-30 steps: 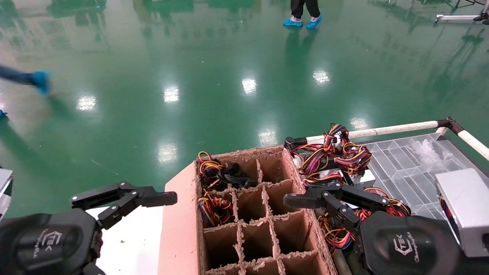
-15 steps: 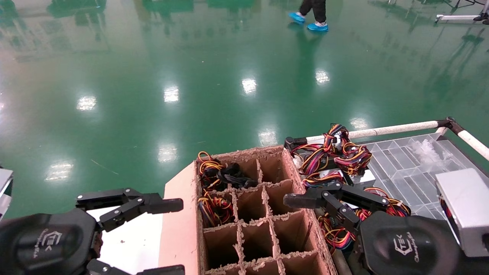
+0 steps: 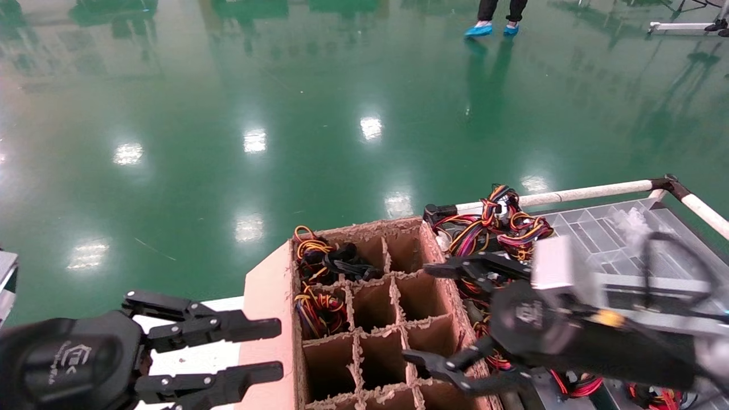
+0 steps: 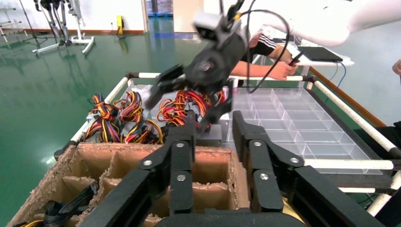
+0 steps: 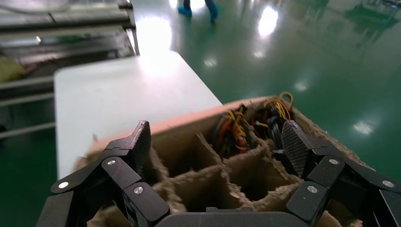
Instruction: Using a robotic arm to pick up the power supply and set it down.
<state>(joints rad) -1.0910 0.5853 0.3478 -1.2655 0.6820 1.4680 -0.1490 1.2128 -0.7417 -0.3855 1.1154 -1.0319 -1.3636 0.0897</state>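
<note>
Glossy green floor (image 3: 296, 102), glare patches

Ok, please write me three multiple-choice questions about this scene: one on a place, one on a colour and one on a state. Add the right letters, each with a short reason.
1. Where in the cardboard box do the cable bundles lie?
A. In the far cells of its left column
B. In its right column
C. In its nearest row

2. What colour is the floor?
A. Grey
B. Green
C. Brown

3. In what state is the right tool?
A. Shut on a grey box
B. Shut on cables
C. Open and empty

Answers:
1 A: the head view shows wires only in the far left cells, and the right column and nearest row show bare cardboard.
2 B: the glossy floor is green in every view.
3 C: its fingers are spread wide over the box's right edge with nothing between them.

The left tool hangs open beside the box, above the white table.
</note>
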